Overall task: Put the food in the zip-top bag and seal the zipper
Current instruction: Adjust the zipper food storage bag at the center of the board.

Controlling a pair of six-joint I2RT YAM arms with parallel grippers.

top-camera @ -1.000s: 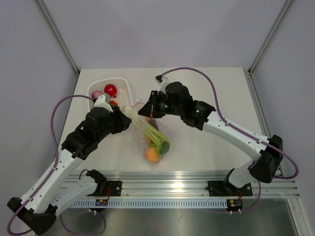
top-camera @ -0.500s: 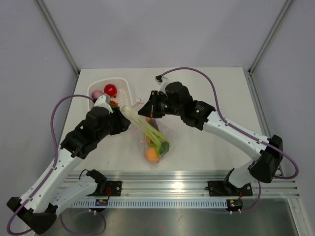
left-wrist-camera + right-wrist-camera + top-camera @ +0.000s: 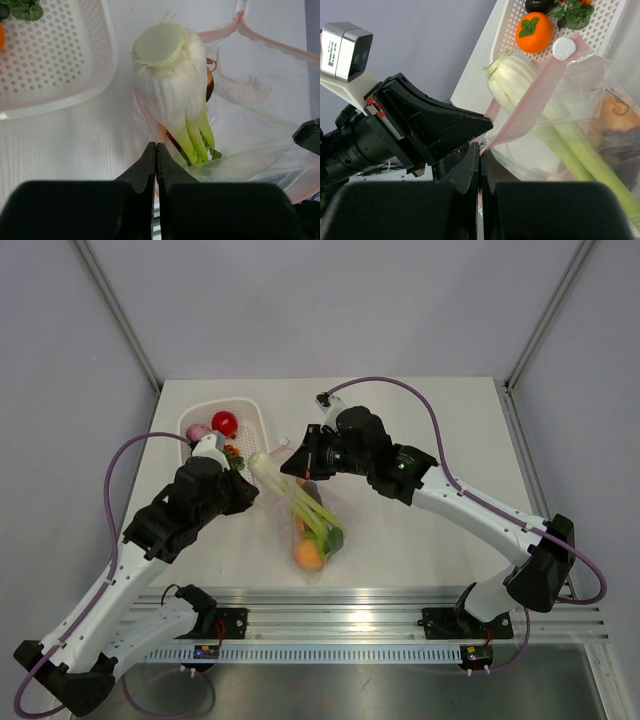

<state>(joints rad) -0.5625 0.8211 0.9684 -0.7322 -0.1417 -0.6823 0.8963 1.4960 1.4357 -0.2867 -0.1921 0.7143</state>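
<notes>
The clear zip-top bag (image 3: 318, 540) lies at the table's middle, its mouth lifted between both grippers. A green-and-white celery stalk (image 3: 290, 495) pokes its white end (image 3: 170, 85) out of the mouth; an orange (image 3: 308, 556) lies at the bag's bottom. My left gripper (image 3: 156, 146) is shut on the pink zipper strip (image 3: 272, 45) at the mouth's near-left side. My right gripper (image 3: 480, 146) is shut on the same strip (image 3: 530, 105) at the opposite side, its tips close to the left fingers (image 3: 445, 122). A tomato (image 3: 225, 423) and an orange (image 3: 534, 31) sit in the basket.
The white slotted basket (image 3: 250, 412) stands at the back left, just beyond the bag's mouth, with a pinkish onion (image 3: 196, 430) and some greens (image 3: 570, 12) inside. A white round tab (image 3: 564, 48) sits at the strip's far end.
My left gripper has shut onto the bag's pink edge; it stood open before. The celery's white end shifted slightly toward the back. The right arm has held still.
</notes>
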